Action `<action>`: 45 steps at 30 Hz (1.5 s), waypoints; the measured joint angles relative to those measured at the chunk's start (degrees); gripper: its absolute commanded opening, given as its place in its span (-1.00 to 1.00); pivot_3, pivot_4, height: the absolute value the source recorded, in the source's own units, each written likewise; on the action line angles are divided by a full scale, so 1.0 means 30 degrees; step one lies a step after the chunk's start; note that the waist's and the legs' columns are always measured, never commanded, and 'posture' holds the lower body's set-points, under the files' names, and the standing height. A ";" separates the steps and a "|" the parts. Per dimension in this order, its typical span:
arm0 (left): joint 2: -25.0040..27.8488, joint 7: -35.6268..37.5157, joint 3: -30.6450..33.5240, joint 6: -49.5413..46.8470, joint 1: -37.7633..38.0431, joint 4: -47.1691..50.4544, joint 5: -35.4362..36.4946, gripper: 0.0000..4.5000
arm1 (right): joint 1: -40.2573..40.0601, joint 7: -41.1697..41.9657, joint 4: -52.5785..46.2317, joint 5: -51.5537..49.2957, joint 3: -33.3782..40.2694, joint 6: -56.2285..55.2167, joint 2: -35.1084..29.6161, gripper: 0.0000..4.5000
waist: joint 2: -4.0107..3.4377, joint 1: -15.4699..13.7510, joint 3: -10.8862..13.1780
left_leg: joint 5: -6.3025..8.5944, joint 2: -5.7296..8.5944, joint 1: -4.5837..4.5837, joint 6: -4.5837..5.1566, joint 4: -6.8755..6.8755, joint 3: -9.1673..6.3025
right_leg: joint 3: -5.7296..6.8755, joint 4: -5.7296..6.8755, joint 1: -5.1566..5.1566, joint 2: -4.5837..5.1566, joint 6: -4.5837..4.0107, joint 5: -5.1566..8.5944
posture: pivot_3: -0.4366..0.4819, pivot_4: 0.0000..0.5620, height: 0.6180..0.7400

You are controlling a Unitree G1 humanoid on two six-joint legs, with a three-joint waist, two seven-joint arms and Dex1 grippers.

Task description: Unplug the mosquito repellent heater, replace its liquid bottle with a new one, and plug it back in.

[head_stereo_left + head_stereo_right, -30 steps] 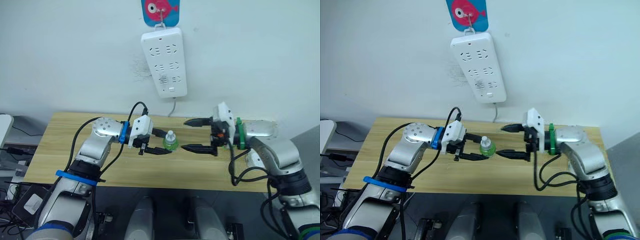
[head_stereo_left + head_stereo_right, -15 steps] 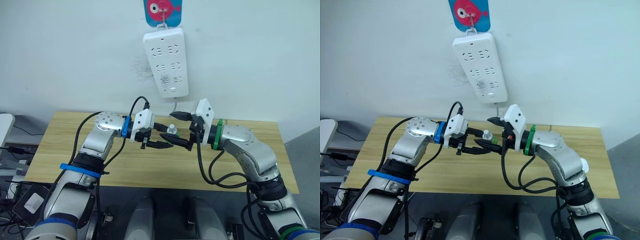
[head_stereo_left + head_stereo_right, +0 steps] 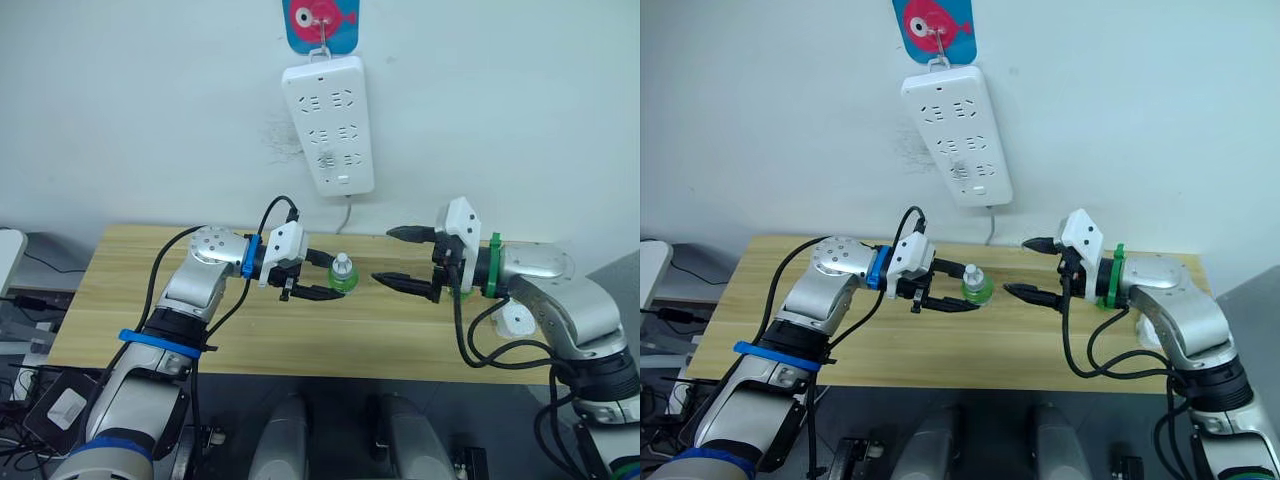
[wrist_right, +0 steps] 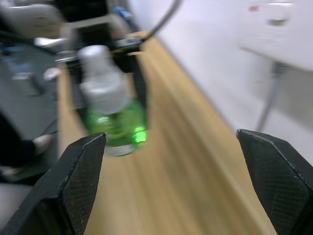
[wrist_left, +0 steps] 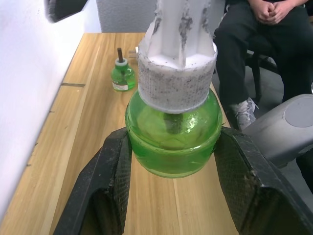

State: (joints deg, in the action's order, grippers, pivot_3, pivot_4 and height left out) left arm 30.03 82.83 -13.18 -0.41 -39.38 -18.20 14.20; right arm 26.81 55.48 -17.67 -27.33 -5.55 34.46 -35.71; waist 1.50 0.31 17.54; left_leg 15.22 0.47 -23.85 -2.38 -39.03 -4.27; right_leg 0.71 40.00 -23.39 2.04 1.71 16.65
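left tool (image 3: 322, 277): closed on green bottle (image 3: 342, 278), white cap on
right tool (image 3: 403, 257): wide open, empty, beside bottle
power strip (image 3: 329, 124): sockets empty
second bottle (image 5: 121, 74): on desk (image 3: 120, 300)
left: fitting, replugging

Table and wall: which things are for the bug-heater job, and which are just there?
For the job: capped green bottle in the left gripper; uncapped green bottle on the table; white power strip.
Just there: fish picture above the strip; seated person.

A green liquid bottle (image 5: 170, 131) with a white cap sits between black fingers (image 5: 111, 181) over a light wooden table (image 3: 120, 300).
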 measured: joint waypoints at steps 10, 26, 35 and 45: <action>-0.0094 0.0079 0.0005 0.0290 -0.0310 -0.0091 -0.0008 -0.04 | 0.1020 -0.1479 -0.0337 0.0341 -0.1803 -0.0255 0.3170 0.98 | 0.0005 0.0021 -0.0030 | -0.0002 0.0002 0.0003 -0.0001 -0.0005 -0.0004 | 0.0001 0.0003 -0.0001 0.0000 -0.0001 0.0000 | 0.07 -0.19 1.00; -0.0189 -0.0228 0.0006 0.0235 -0.0236 -0.0085 -0.0052 -0.04 | 0.0993 -0.1958 0.1270 0.2048 -0.1816 -0.1595 0.2822 0.98 | 0.0016 -0.0059 -0.0039 | -0.0001 0.0015 -0.0006 -0.0001 -0.0005 -0.0005 | -0.0003 -0.0003 -0.0004 0.0005 -0.0001 0.0000 | 0.08 -0.16 1.00; -0.0099 -0.0034 0.0005 0.0243 -0.0194 -0.0037 -0.0033 -0.04 | -0.0309 -0.0135 -0.1139 -0.1883 0.0396 0.1639 0.0190 0.41 | 0.0016 0.0101 -0.0040 | 0.0000 -0.0007 0.0005 0.0005 -0.0004 -0.0001 | -0.0003 0.0013 -0.0001 -0.0004 -0.0002 -0.0001 | 0.04 -0.14 1.00; -0.0127 0.0032 0.0006 0.0250 -0.0193 -0.0038 -0.0035 -0.04 | 0.0964 -0.2311 -0.1501 -0.3460 0.0550 0.3443 0.1993 0.30 | 0.0018 0.0062 -0.0040 | -0.0002 0.0007 -0.0003 0.0008 -0.0005 -0.0005 | -0.0006 0.0005 -0.0001 -0.0001 -0.0001 -0.0001 | 0.05 -0.12 1.00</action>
State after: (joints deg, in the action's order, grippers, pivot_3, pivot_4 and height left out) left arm 29.65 82.92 -13.17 0.34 -39.96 -18.32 14.10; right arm 29.70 48.54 -22.18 -37.71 -3.90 44.79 -29.73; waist 1.55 0.50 17.41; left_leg 15.22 0.49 -23.86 -2.35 -39.05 -4.28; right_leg 0.69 40.01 -23.39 2.04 1.71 16.65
